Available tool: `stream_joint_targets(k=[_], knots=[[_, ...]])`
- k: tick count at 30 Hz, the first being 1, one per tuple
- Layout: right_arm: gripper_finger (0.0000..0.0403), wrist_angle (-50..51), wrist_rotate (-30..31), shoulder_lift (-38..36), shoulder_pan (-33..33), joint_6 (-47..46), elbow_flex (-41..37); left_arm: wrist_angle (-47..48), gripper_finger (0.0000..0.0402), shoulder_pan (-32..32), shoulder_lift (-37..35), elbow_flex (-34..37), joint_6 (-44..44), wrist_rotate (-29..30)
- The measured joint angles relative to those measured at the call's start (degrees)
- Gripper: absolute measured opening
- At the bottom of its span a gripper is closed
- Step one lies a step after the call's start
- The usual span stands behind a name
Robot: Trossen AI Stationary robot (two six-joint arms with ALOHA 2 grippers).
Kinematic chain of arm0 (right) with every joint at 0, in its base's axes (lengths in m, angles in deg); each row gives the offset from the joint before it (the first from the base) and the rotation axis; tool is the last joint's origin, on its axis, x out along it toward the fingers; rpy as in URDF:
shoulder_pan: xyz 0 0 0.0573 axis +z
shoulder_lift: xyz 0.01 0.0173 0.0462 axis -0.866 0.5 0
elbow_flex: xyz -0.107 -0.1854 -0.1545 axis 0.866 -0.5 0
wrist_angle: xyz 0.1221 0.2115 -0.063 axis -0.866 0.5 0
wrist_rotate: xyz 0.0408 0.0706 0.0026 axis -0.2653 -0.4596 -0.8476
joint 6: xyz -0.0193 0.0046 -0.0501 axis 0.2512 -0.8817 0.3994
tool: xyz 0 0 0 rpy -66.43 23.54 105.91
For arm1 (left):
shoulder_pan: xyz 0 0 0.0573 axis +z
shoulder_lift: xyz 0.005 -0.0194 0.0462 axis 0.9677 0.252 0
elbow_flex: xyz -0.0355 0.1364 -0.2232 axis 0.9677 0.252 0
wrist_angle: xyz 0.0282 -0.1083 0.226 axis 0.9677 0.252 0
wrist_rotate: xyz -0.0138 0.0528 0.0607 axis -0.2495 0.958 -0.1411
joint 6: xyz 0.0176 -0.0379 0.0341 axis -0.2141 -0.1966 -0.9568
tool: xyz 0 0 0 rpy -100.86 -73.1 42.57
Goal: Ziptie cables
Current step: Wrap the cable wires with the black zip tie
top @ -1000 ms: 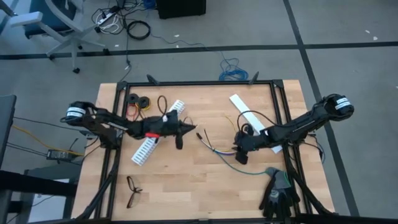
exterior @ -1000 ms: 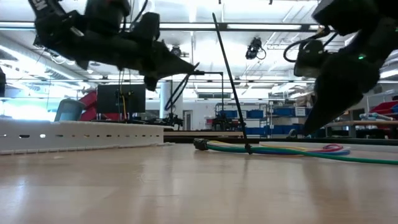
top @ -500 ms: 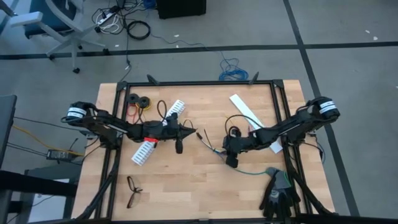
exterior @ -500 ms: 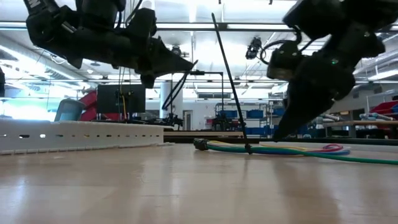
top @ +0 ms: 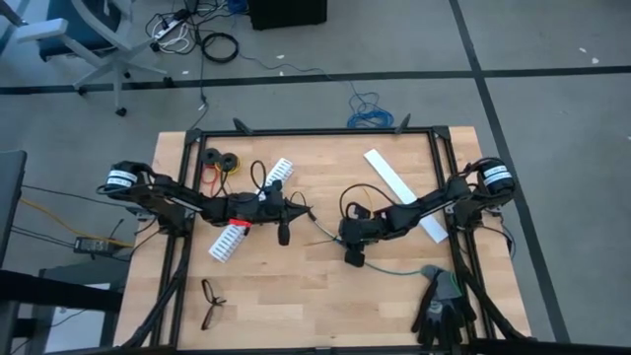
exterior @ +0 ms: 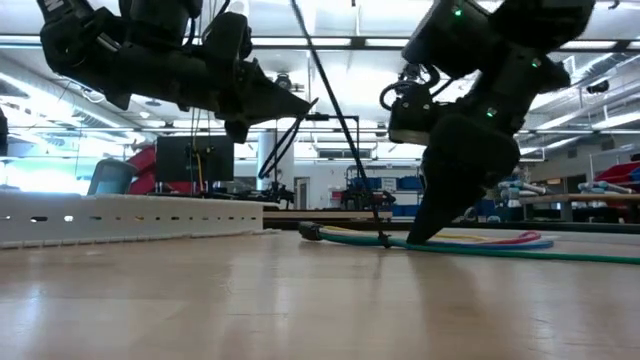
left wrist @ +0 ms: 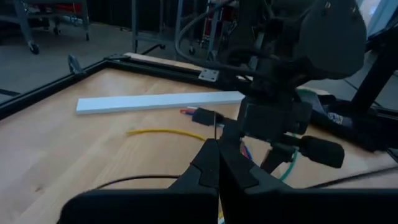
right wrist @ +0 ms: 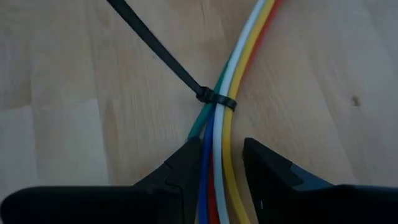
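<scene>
Lying on the desk (top: 296,286) near its middle: the cables (top: 325,233), with the ziptie (right wrist: 163,57) around them. Standing just left of them, the left gripper (top: 304,209); directly over them, the right gripper (top: 347,237).

Even, bright overhead light. From above, the wooden table (top: 296,276) is evenly lit with only soft, short shadows under both arms, no glare. At table height the ceiling light strips (exterior: 330,42) blow out to white and both arms go to backlit silhouettes; the near tabletop is blurred, the far room is hazy and washed out. Left wrist picture: own fingers (left wrist: 214,168) dark and out of focus, the white strip (left wrist: 158,102) bright, background soft. Right wrist picture: sharp on the cables (right wrist: 224,118) and wood grain, flat light, faint shadow beside the ziptie (right wrist: 158,53), fingers underexposed.
</scene>
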Motion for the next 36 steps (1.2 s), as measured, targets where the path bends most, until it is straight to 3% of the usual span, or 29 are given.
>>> stream_joint_targets(k=[11, 25, 32, 36], knots=[[0.0113, -0.1, 2.1, -5.0, -1.0, 1.0, 1.0, 0.9, 0.0, 0.0, 0.0, 0.0, 0.0, 0.0], [0.0113, -3.7, 0.2, 2.6, -0.8, -3.1, 1.1, 1.6, 0.0, 0.0, 0.0, -0.1, 0.7, 0.0], [0.0111, -3.3, -0.2, 3.0, -0.9, -3.9, 1.1, 2.3, 0.0, 0.0, 0.0, 0.0, 1.1, 0.1], [0.0073, -3.4, -0.7, 3.0, -1.0, -2.1, 1.1, 2.1, 0.0, 0.0, 0.0, 0.0, 1.1, 0.1]])
